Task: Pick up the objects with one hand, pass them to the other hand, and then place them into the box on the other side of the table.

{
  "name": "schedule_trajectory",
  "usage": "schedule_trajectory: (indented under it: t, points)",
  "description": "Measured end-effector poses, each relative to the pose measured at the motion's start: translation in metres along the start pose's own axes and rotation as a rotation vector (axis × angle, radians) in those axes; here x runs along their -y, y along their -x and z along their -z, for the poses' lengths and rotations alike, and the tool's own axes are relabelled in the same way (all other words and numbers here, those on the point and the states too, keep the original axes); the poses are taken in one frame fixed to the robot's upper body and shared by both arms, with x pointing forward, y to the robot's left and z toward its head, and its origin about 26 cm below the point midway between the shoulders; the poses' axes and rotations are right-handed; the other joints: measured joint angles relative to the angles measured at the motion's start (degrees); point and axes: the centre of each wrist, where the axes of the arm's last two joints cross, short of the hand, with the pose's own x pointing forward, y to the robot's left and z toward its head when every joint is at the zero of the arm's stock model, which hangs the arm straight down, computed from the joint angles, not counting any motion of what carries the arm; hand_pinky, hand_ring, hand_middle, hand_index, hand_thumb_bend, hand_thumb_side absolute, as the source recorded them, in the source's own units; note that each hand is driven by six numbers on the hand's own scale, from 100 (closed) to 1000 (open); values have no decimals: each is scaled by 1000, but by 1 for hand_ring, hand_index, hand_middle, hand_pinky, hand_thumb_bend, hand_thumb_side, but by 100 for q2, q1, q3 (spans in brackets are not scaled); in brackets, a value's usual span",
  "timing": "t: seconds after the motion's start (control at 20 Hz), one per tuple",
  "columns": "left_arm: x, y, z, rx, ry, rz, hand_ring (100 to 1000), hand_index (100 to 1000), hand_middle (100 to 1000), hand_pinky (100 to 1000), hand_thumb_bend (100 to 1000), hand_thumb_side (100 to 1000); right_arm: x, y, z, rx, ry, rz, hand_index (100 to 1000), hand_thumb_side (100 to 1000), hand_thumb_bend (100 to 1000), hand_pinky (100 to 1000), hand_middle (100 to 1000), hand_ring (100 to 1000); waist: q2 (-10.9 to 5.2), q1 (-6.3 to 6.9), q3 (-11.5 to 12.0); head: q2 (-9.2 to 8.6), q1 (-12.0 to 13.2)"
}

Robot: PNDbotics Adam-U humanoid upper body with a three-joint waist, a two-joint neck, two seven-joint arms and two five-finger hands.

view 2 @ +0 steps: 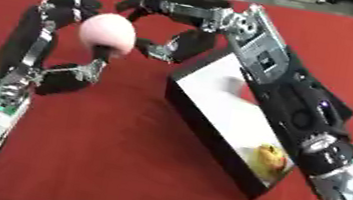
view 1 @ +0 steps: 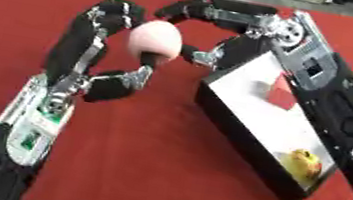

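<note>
The left hand [view 1: 109, 46] held a pale pink round object [view 1: 156, 38] above the red table [view 1: 145, 153], its fingers and thumb curled round it so that part of the object's near and left sides lay hidden behind them. The right hand [view 1: 215, 19] reached in from the right, its fingers curved in an arc over and beside the pink object; whether they touched it could not be told, and they held nothing clearly of their own. The right forearm crossed over the far right side of the black-walled box [view 1: 245, 138], covering that rim and part of the white floor. Inside the box lay a yellow object [view 1: 303, 162] near the front corner, its shape hard to make out, and a red patch further back, partly overlapped by the arm. The box's near corner sat close to the table's front edge. Bare red cloth lay open to the left of the box and before the left arm.
</note>
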Motion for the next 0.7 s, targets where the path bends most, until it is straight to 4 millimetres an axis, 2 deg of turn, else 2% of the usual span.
schedule_trajectory:
  t: [0.2, 0.55, 0.6, 0.65, 0.7]
  points:
    - [1, -3, 2, 10, -20, -2, 721, 619, 549, 828, 100, 324, -1, 1, 4, -5, -11, 0, 975, 537, 100, 1000, 941, 917, 28, -30, 59, -7, 3]
    - [2, -3, 2, -4, -36, 37, 718, 617, 546, 822, 100, 292, -2, 0, 6, 4, -30, 2, 987, 483, 100, 1000, 948, 927, 28, -78, 77, -10, 69]
    - [1, -2, 2, -13, -41, 49, 717, 616, 546, 821, 100, 287, -2, -1, 6, 10, -36, 4, 989, 412, 100, 1000, 949, 926, 28, -78, 77, -11, 85]
    - [1, -2, 2, -22, -45, 61, 716, 616, 546, 821, 100, 286, -2, -2, 6, 16, -44, 7, 992, 286, 100, 1000, 949, 925, 28, -78, 77, -11, 101]
    - [1, -1, 2, -31, -50, 72, 716, 616, 546, 821, 100, 285, -3, -3, 6, 22, -51, 12, 993, 228, 100, 1000, 949, 925, 28, -78, 76, -12, 119]
